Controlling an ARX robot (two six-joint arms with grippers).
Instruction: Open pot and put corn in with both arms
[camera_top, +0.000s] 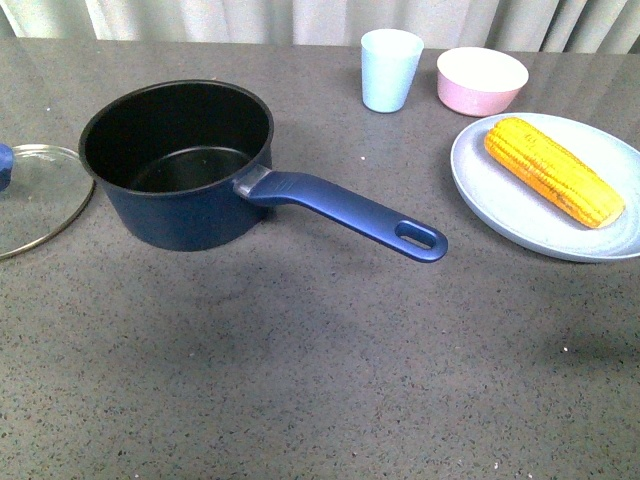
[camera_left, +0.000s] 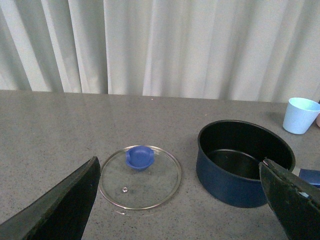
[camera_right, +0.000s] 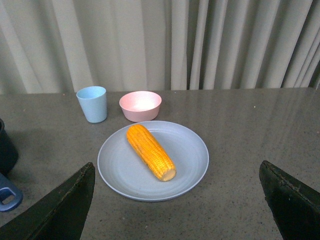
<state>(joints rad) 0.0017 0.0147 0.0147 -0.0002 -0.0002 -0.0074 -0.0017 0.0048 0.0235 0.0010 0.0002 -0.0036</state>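
The navy-blue pot (camera_top: 185, 190) stands open and empty at the table's left, its long handle (camera_top: 350, 213) pointing right toward the front. Its glass lid (camera_top: 35, 195) with a blue knob lies flat on the table left of the pot. The corn (camera_top: 553, 170) lies on a pale blue plate (camera_top: 500, 195) at the right. Neither arm shows in the front view. My left gripper (camera_left: 180, 200) is open, held above the table before the lid (camera_left: 140, 176) and the pot (camera_left: 244, 162). My right gripper (camera_right: 177, 200) is open, before the plate (camera_right: 187, 160) with the corn (camera_right: 150, 151).
A light blue cup (camera_top: 390, 68) and a pink bowl (camera_top: 481, 80) stand at the table's far edge, right of the pot. Pale curtains hang behind the table. The grey speckled tabletop (camera_top: 300, 380) stretches across the front.
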